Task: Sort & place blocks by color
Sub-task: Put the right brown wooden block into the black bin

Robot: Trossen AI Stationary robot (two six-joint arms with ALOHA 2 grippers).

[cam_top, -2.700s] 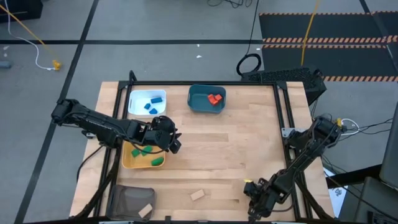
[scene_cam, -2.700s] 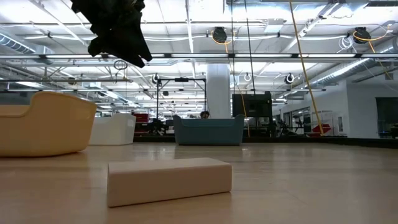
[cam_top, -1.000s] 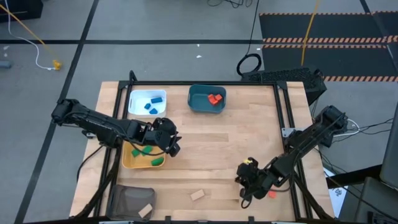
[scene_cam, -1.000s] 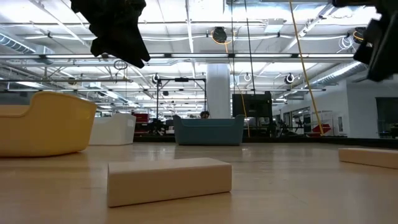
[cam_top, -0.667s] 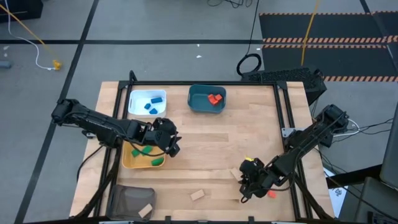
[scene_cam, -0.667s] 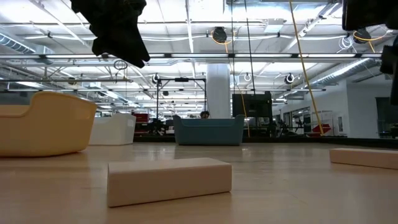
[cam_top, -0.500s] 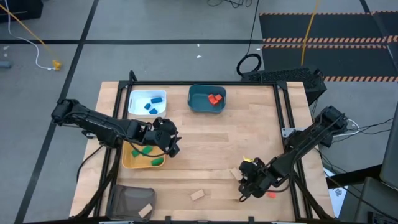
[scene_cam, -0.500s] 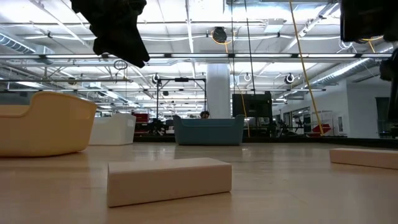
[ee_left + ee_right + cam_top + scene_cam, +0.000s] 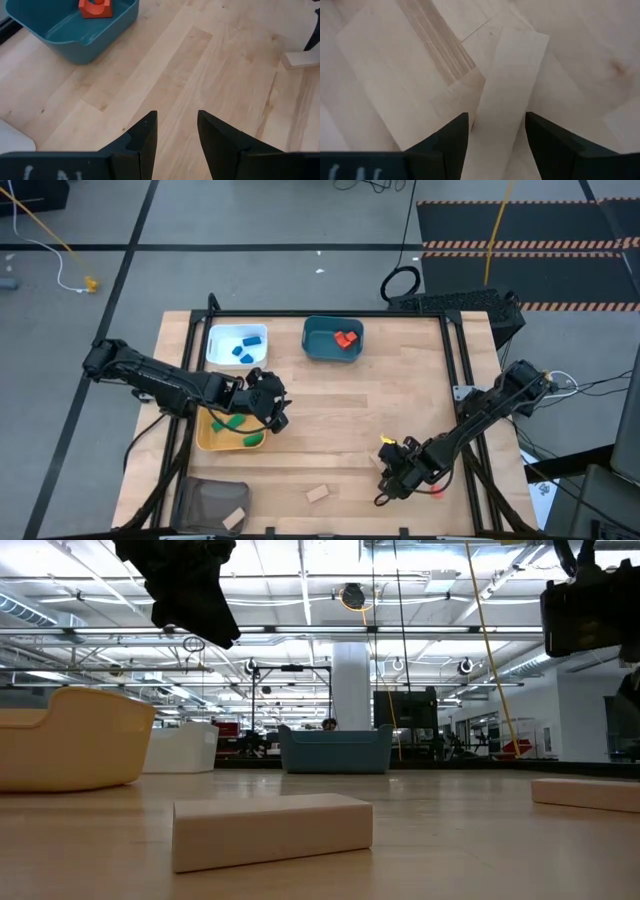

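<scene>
Right gripper [image 9: 496, 142]: fingers spread, straddling the tan block [image 9: 507, 100] flat on the table's near right part
Left gripper [image 9: 174, 131]: parted, empty, above bare table
Risk: block angled between the fingers, likely to twist or slip out on closing

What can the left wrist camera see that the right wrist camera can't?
Only the left wrist view shows the teal bin with a red block inside, and the open left pincer above bare table.

Only the right wrist view shows a close look at the tan block lying flat between the fingers of the open right pincer.

Both show the same wooden table, and that tan block may be the pale piece at the left wrist picture's edge, though I can't be sure.
</scene>
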